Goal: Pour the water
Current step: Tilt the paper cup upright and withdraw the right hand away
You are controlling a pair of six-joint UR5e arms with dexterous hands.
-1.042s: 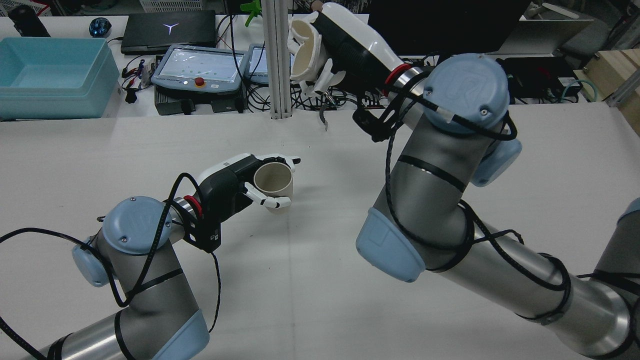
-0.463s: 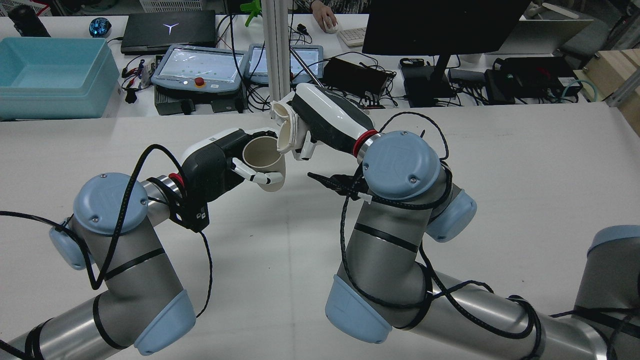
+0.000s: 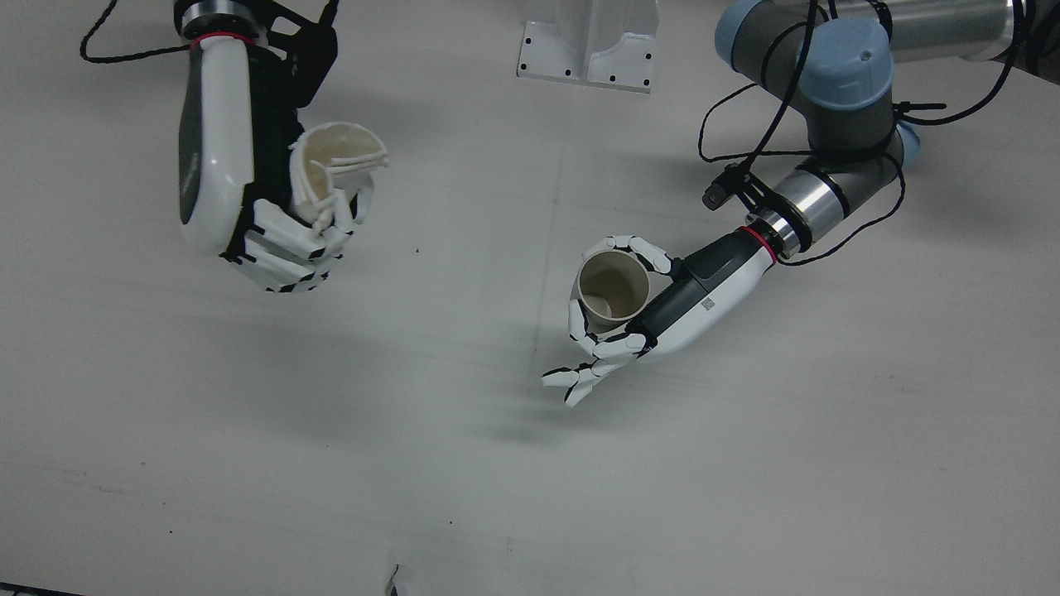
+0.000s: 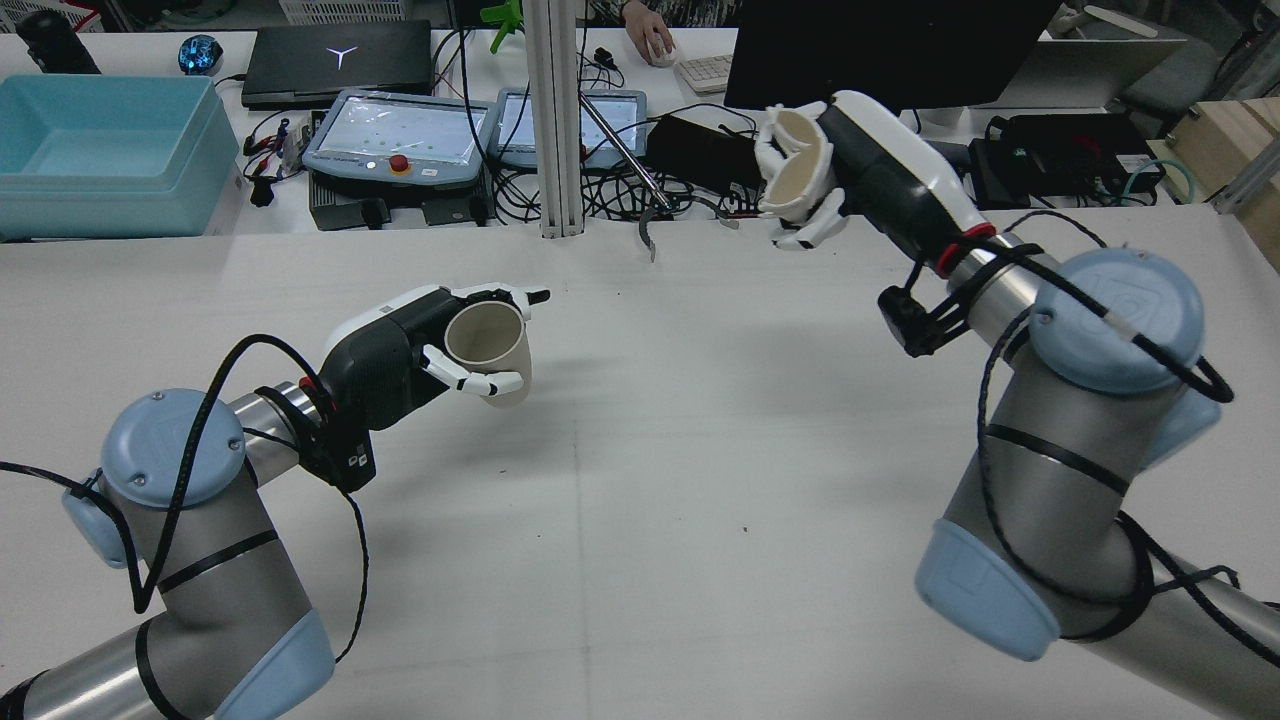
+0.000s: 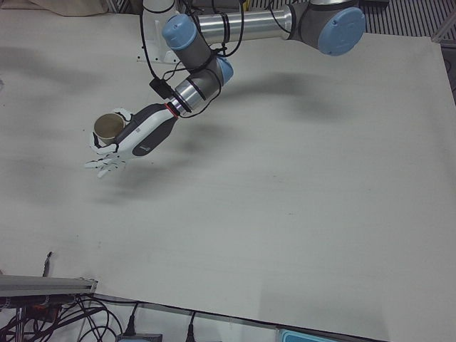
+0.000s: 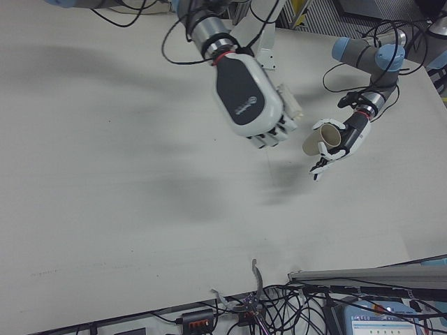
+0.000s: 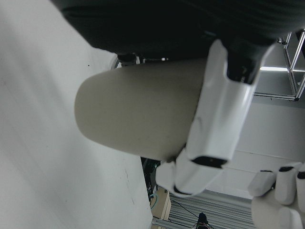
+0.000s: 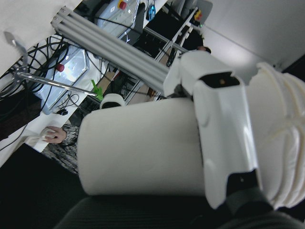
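While apart | left robot hand [image 4: 400, 350] grips cup [image 4: 488, 350] | right robot hand [image 4: 850, 170] grips crumpled cup [image 4: 795, 165]

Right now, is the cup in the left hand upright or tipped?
Roughly upright: the cup in the left hand shows its open mouth to the overhead front view. Contents: cannot tell.

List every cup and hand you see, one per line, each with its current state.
Left hand: shut on the round cup, held above the table.
Round cup: intact, roughly upright, mouth open, no water visible inside.
Right hand: shut on the crushed cup, raised well clear of the table.
Crushed cup: rim crumpled and folded, far apart from the round cup.
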